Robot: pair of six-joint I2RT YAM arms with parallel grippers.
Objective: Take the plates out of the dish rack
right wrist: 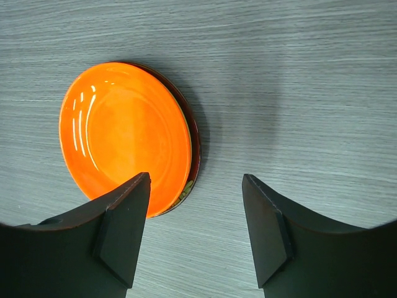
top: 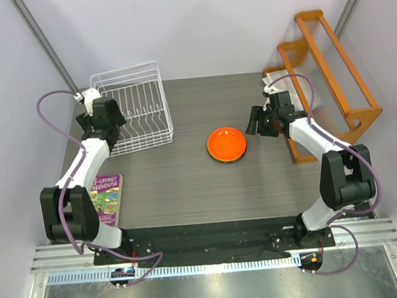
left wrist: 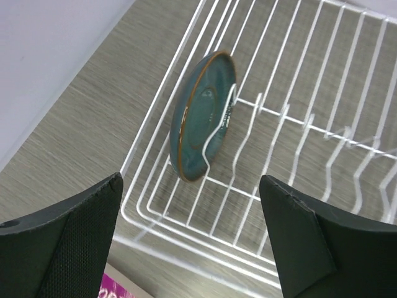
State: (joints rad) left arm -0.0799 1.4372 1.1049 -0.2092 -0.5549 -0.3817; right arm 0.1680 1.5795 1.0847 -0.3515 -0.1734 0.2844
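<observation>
The white wire dish rack (top: 141, 102) stands at the back left. In the left wrist view one dark teal plate (left wrist: 201, 115) with an orange-brown rim stands on edge in the rack (left wrist: 298, 143), near its left end. My left gripper (left wrist: 192, 239) is open and empty, above the rack's near rim; from above it (top: 108, 122) covers the teal plate. The orange plate (top: 226, 143) lies on top of a stack at mid-table. The right wrist view shows the orange plate (right wrist: 124, 133), the dark red plate's rim (right wrist: 196, 139) and a lime green sliver (right wrist: 187, 188) below. My right gripper (right wrist: 195, 239) is open and empty, just right of the stack.
An orange wooden rack (top: 329, 71) with clear slats stands at the back right, close behind my right arm. A purple and green book (top: 106, 196) lies at the front left; its corner shows in the left wrist view (left wrist: 115, 288). Walls close in on both sides.
</observation>
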